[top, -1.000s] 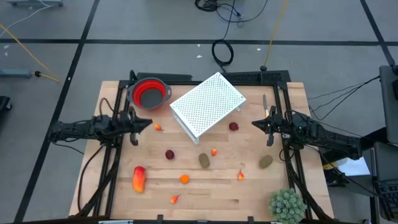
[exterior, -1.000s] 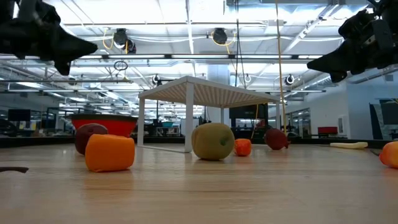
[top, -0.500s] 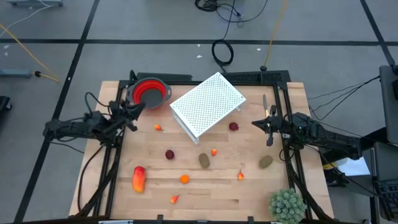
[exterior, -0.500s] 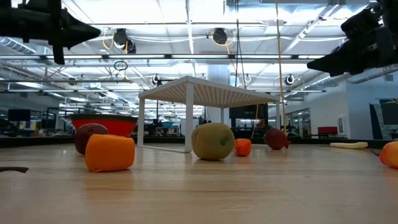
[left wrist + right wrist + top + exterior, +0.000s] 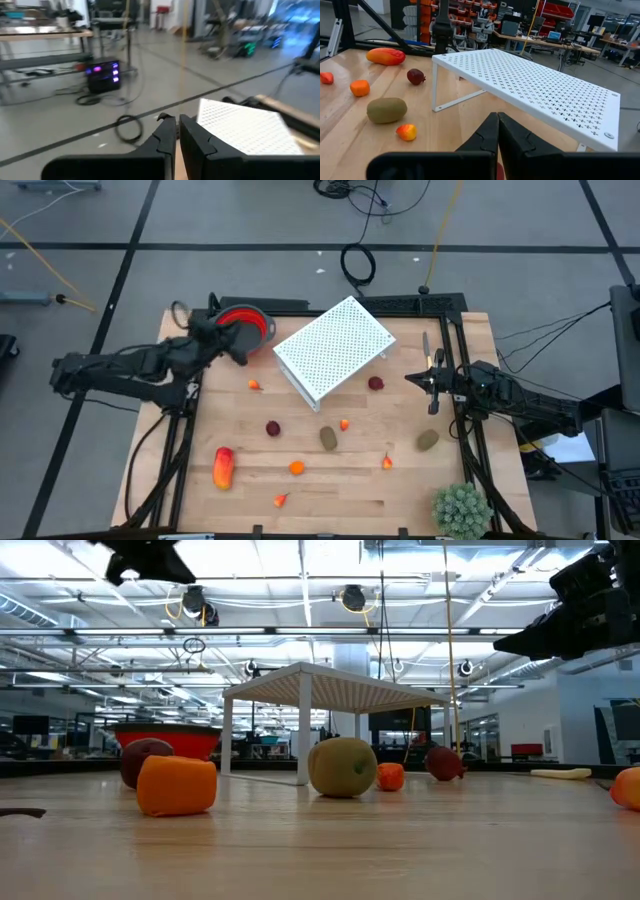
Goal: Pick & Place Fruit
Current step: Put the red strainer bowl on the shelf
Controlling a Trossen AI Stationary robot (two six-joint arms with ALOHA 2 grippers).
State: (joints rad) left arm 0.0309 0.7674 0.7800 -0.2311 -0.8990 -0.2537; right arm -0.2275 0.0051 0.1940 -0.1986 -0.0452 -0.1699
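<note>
The fruit lies loose on the wooden table: two brown-green ovals (image 5: pixel 328 438) (image 5: pixel 427 441), two dark red balls (image 5: pixel 273 428) (image 5: pixel 375 383), several small orange bits such as one (image 5: pixel 297 468), and a longer red-orange piece (image 5: pixel 223 467). My left gripper (image 5: pixel 242 351) hangs shut, high above the table at the near rim of the red bowl (image 5: pixel 250 325), holding nothing. It shows at the top of the low view (image 5: pixel 150 555). My right gripper (image 5: pixel 410 378) is shut and empty at the table's right side, pointing level toward the white shelf (image 5: pixel 530 80).
A white perforated shelf (image 5: pixel 333 350) stands on thin legs at the table's far middle. A spiky green plant (image 5: pixel 460 508) sits at the near right corner. Black frame rails (image 5: pixel 465 450) run along both sides. Bare wood lies between the fruit pieces.
My left gripper has risen well above the table and swung toward the far edge, up to the red bowl. It has tipped from pointing downward to nearly level and has stayed shut. The fruit has not moved.
</note>
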